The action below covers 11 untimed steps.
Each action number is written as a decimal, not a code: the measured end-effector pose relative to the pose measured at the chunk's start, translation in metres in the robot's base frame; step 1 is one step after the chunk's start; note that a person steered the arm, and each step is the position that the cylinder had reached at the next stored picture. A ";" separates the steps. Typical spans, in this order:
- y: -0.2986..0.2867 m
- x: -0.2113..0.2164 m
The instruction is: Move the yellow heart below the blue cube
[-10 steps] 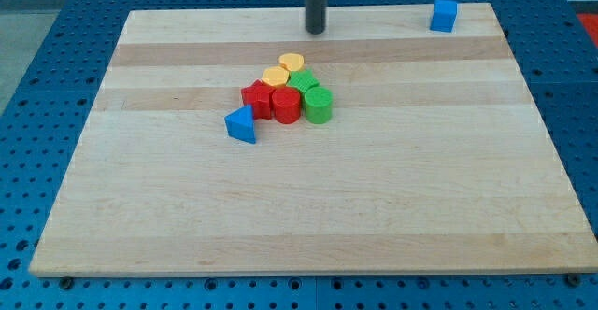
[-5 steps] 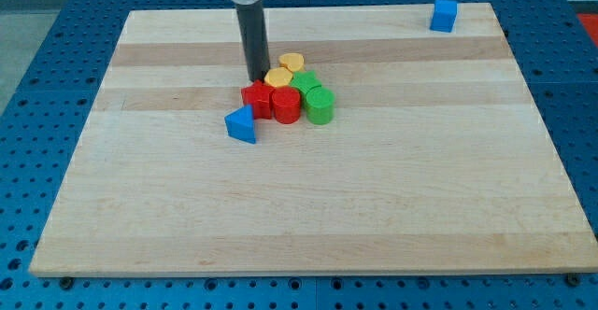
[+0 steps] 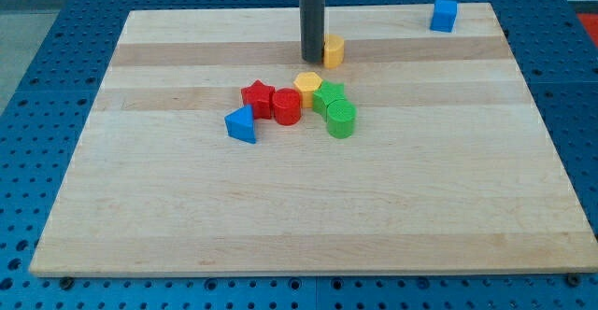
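Yellow heart (image 3: 333,49) beside my tip (image 3: 310,56)

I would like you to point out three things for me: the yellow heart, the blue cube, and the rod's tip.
yellow heart (image 3: 333,49): camera view, on its front side face.
blue cube (image 3: 444,16): camera view, on its front face.
my tip (image 3: 310,56): camera view, on the rod's very lower end, just left of the yellow heart.

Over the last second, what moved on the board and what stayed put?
My tip swung left to the cluster, then back up-right, pushing one yellow block out toward the view's top right. The other yellow block and both green blocks shifted right. The red blocks, blue wedge and blue cube stayed.
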State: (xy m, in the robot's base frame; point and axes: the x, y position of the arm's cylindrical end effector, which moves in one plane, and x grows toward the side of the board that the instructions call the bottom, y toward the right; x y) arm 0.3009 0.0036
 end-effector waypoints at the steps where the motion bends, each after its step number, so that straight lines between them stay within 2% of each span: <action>1: 0.019 -0.002; 4: 0.112 -0.002; 6: 0.132 0.018; 8: 0.173 0.018; 11: 0.191 0.002</action>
